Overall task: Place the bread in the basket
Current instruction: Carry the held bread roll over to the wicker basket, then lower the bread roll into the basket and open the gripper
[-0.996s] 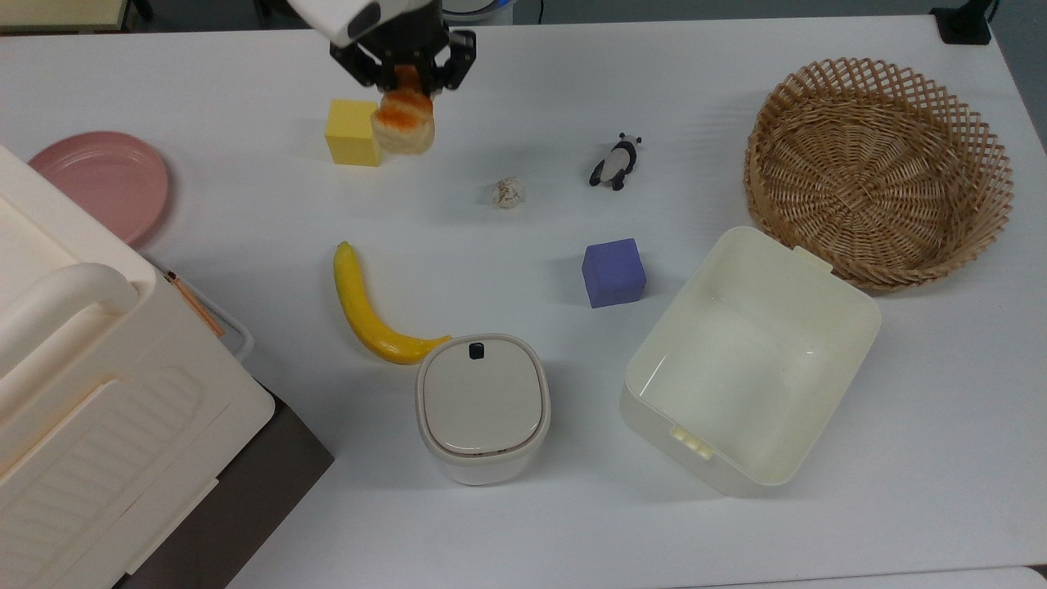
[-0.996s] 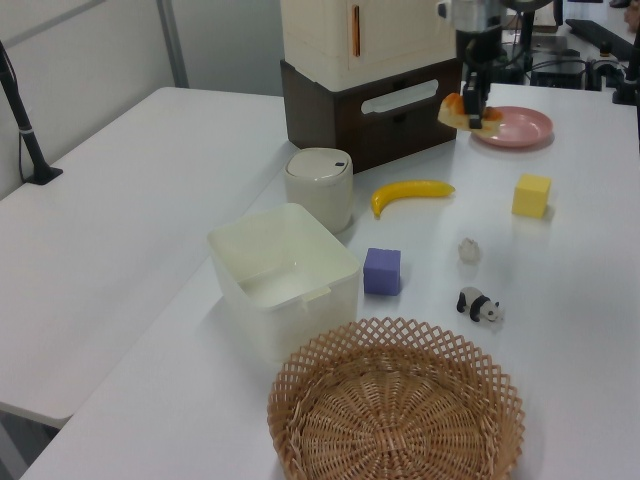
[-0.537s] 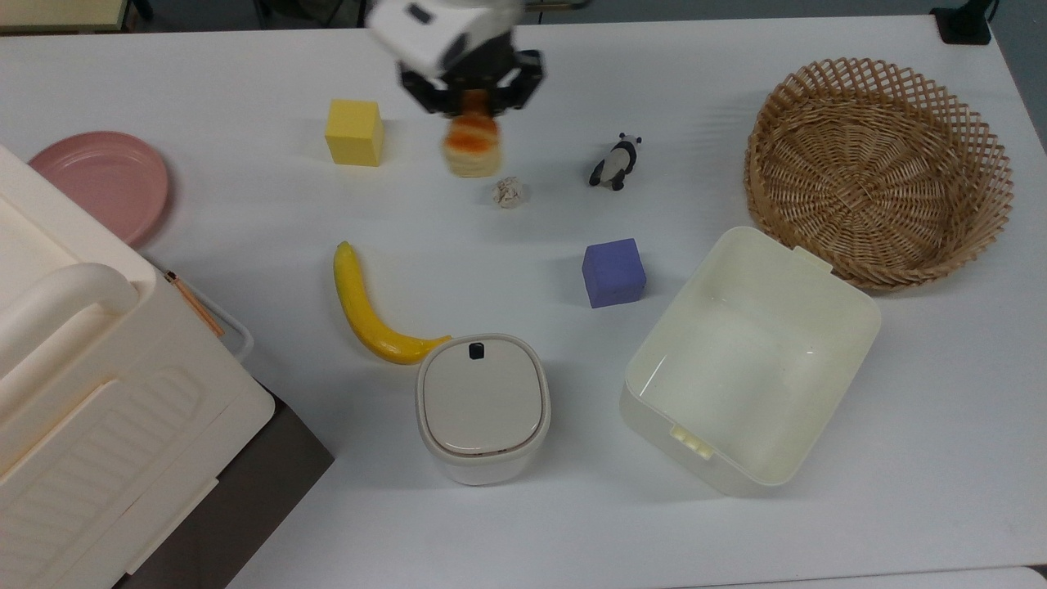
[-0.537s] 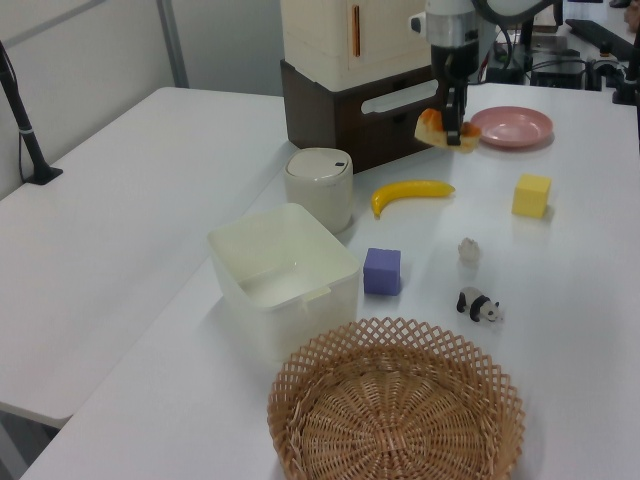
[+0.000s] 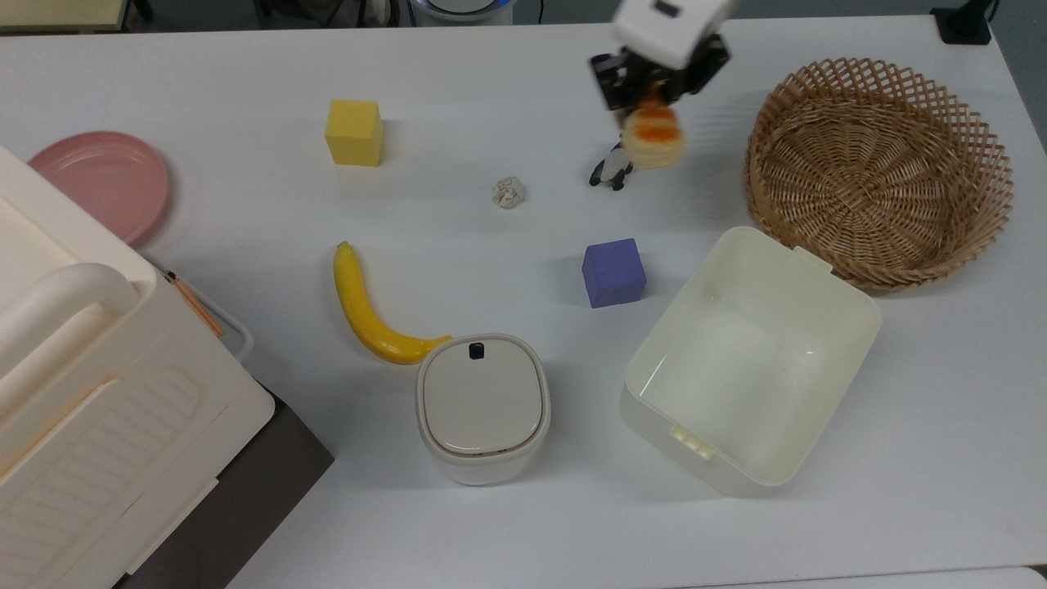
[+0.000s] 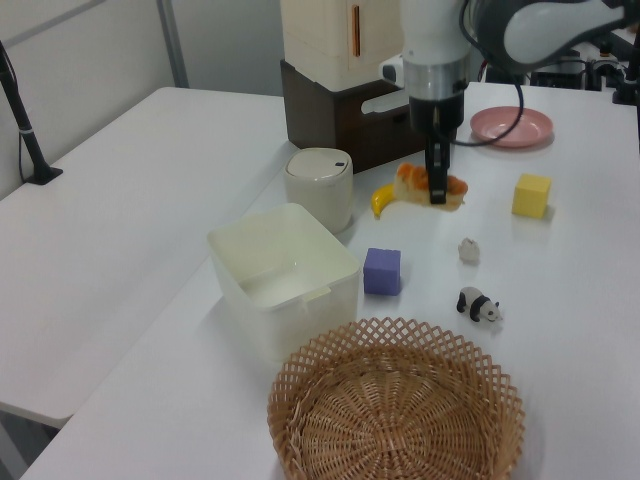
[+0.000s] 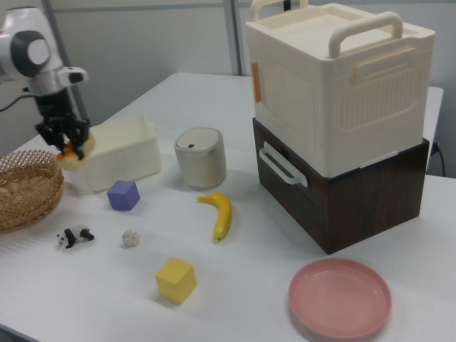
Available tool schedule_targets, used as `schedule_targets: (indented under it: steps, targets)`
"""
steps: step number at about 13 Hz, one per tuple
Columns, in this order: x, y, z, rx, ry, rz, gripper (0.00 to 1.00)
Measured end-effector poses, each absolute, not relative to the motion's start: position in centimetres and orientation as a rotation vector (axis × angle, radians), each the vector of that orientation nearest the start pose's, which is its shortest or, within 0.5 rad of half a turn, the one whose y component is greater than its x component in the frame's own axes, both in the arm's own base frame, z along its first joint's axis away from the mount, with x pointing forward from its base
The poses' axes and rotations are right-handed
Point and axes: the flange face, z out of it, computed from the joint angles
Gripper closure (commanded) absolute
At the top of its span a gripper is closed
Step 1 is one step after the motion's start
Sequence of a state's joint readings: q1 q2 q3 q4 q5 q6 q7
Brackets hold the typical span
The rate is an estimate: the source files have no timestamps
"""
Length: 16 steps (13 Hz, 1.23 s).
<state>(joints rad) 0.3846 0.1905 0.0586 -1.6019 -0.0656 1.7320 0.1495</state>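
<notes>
1. Top view: the bread (image 5: 653, 137) is seen pinched between the fingers of the gripper (image 5: 650, 102), held clear of the white table (image 5: 523, 507) — so the pick-up can be judged done.
2. It is carried above the toy panda (image 5: 609, 170), part of which is covered by the loaf in the top view, with the basket (image 5: 879, 172) lying to the top view's right, near but not yet reached.
3. In the right view, the loaf (image 7: 71, 154) is shown in the air just beside the basket's rim (image 7: 32, 187), in front of the cream tub (image 7: 125, 153); nothing is seen inside the basket in the left view (image 6: 396, 415).
4. What is left, as may be judged: the last stretch of travel over the lattice rim, a lowering toward the woven base, and the release.
5. The yellow cube (image 5: 353, 132), wrinkly ball (image 5: 508, 192), purple cube (image 5: 613, 272) and banana (image 5: 368, 311) are left on the table — none lies between loaf and basket.
</notes>
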Motion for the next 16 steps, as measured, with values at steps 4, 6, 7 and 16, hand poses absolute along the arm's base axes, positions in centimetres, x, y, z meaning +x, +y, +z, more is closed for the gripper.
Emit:
schedule_targets:
  steps: [4,6,7,16]
  targets:
    - [53.4,32.8,51.6,-3.147,-0.614,0.032,0.62]
    - [50.8,37.4,50.5,-3.125,-0.741,0.051,0.61]
    - [49.4,39.9,49.7,-3.117,-0.794,0.066,0.61]
    - [46.4,50.1,42.5,-3.129,-0.829,0.12,0.45]
